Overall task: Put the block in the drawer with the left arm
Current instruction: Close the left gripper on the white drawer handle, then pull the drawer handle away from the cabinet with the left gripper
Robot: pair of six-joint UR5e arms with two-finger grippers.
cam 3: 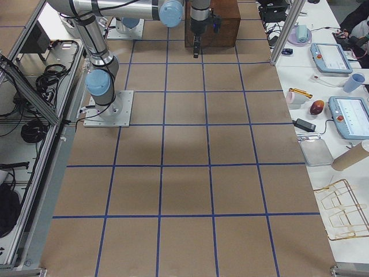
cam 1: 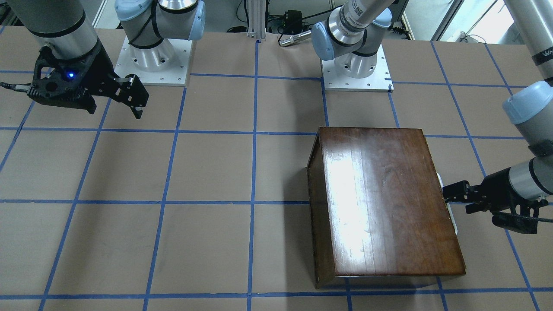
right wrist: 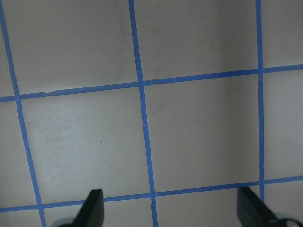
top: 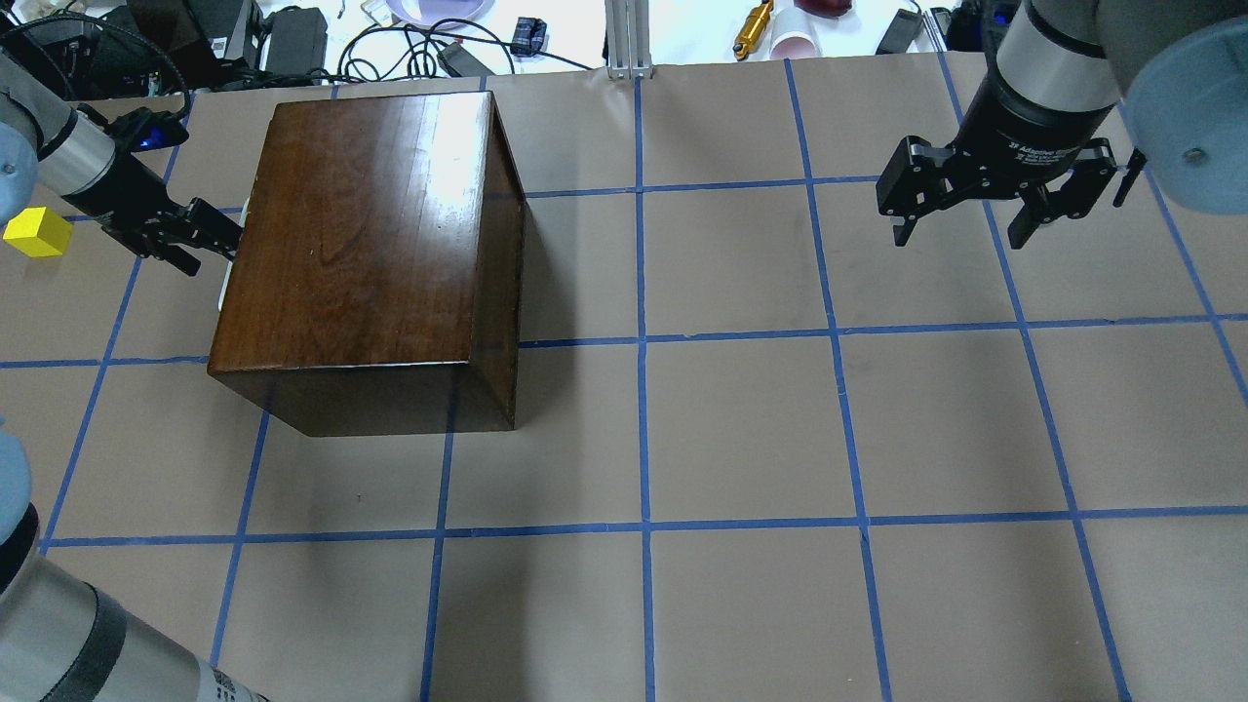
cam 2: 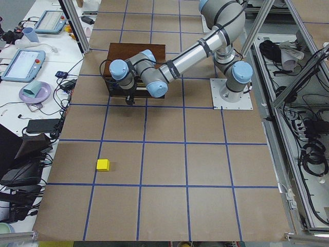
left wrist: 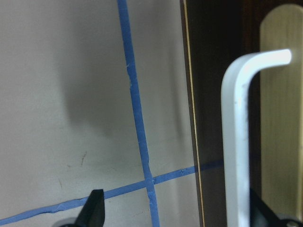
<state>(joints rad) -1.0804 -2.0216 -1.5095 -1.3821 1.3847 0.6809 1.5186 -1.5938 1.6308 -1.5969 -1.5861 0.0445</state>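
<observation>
Drawer-opening step, I'd say: the left gripper (top: 210, 244) is spread with the handle (left wrist: 235, 142) between its fingers, not pinching, and the drawer (left wrist: 213, 94) looks shut. The block (top: 37, 232) sits on the table (top: 741, 429), well apart from the box (top: 370, 224). Next move: hook the handle with the fingers still open and pull straight out.

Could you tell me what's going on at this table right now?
The left gripper is at the front of the dark wooden box, its jaws open around the pale bar handle of the drawer, which looks shut. The yellow block sits on the table beside that arm, not yet picked up. The right gripper hangs open above the table on the other side, holding nothing.
</observation>
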